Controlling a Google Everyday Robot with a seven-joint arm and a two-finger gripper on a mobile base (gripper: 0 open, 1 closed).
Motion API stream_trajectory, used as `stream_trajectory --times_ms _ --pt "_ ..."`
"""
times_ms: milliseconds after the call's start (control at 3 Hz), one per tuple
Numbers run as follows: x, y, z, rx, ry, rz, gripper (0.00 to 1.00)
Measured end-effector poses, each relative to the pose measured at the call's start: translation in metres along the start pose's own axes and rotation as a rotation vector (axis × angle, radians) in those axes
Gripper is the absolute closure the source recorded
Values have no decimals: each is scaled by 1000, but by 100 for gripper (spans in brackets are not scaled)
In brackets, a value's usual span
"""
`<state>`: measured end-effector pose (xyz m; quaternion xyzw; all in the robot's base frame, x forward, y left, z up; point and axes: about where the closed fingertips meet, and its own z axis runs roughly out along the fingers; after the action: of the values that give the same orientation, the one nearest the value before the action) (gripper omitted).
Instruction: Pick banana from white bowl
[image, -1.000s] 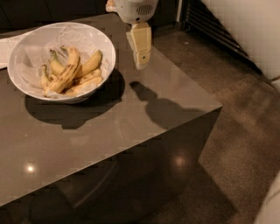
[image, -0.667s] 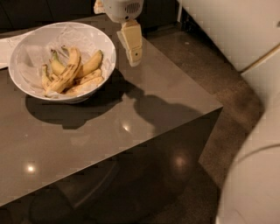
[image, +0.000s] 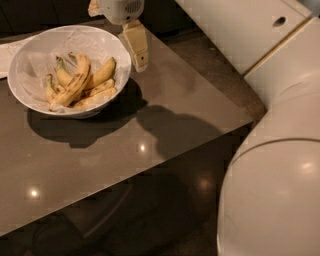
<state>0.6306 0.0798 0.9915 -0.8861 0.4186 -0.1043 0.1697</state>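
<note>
Far left, you have a flat white sheet (image: 6, 52), possibly paper, cut off by the frame edge. Next to it the wide round white bowl with crinkled lining (image: 22, 87) sits on the glossy grey-brown counter (image: 125, 165). Inside it, the long slim brown-speckled yellow banana (image: 75, 84) lies diagonally across the pile. Its lower end is lost among others you can't count cleanly. A plumper clean yellow banana (image: 103, 71) leans beside it. Just right of the bowl's rim hangs the tan-and-white hand (image: 139, 57), outside the bowl. Its top is cut off, and it is spread. The robot's rounded white body (image: 280, 190) fills the lower right, itself cropped.
</note>
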Motion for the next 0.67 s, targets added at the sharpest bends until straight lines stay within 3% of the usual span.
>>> stream_trajectory --times_ms 333,667 --pt "-7 -11 2 32 3 -39 0" --pt "-18 -27 16 21 -3 -89 0"
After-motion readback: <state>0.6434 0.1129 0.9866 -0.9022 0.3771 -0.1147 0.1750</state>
